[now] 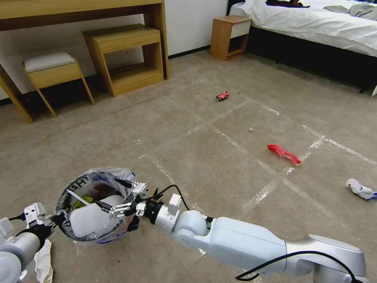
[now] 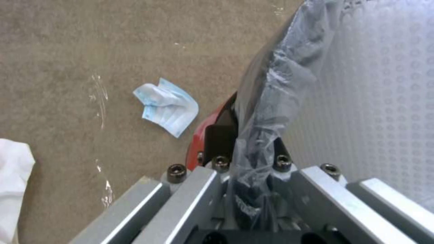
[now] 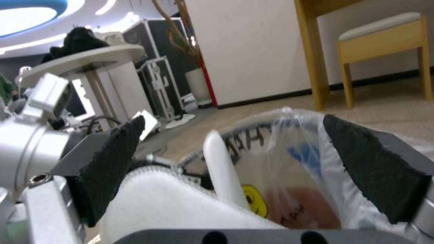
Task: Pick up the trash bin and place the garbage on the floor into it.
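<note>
I am holding the trash bin [image 1: 78,204] off the floor [image 1: 220,157] by its rim, left gripper [image 2: 253,176] jaws pinching rim and liner, so its mouth faces the right gripper [image 1: 119,208], whose spread jaws are hanging over a white slipper [image 1: 90,218] in the bin.

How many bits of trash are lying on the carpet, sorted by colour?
Red: 2, crushed can and wrapper
White: 2, crumpled tissue and white cloth
Pale blue: 1, face mask
Grey: 1, tiny bit
Brown: 1, folded piece
Total: 7
</note>
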You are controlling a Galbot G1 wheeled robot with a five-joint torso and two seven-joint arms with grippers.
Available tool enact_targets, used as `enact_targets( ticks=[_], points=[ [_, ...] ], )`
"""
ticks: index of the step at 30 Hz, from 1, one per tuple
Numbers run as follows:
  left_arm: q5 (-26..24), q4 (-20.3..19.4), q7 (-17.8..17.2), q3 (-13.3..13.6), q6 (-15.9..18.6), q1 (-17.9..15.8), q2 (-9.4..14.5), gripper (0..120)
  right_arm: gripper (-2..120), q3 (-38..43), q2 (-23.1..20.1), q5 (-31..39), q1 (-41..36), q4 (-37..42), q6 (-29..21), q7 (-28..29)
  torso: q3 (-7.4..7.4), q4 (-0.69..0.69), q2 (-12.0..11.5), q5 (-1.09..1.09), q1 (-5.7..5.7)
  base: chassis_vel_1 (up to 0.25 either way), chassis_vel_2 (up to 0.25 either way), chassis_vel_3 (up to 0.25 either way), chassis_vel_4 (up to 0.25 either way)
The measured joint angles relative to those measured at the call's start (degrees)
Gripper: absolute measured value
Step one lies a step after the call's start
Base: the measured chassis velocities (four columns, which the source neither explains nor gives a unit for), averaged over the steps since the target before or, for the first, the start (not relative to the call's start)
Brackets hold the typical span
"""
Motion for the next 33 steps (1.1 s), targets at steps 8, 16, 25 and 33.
enact_targets(
  ticks=[8,16,25,33],
  points=[
    [0.13,0.51,-0.01,-0.03,0.0,-0.04,0.02,1,100,3.84,-0.81,1.02,-0.42,4.42,-1.56,1.42,0.0,0.0,0.0,0.0,0.0,0.0,0.0,0.0,0.0],
    [0.05,0.55,0.0,-0.59,-0.05,-0.13,0.26,1,100,14.23,-4.46,2.93,0.71,9.04,-4.4,4.86,0.0,0.01,0.0,0.01,0.0,0.0,0.0,0.0,0.0],
    [0.2,0.22,0.21,-1.14,-0.26,-0.61,0.36,1,100,39.02,-14.84,4.42,-2.32,11.14,-7.52,7.05,0.0,0.0,0.0,0.02,0.0,0.0,0.0,0.0,0.0],
    [2.25,-0.74,1.54,-2.25,-0.95,0.07,-1.23,1,100,59.57,-20.05,-0.15,-9.22,13.29,-8.99,11.97,0.0,0.02,0.0,0.03,0.0,0.0,0.0,0.0,0.0]
  ],
)
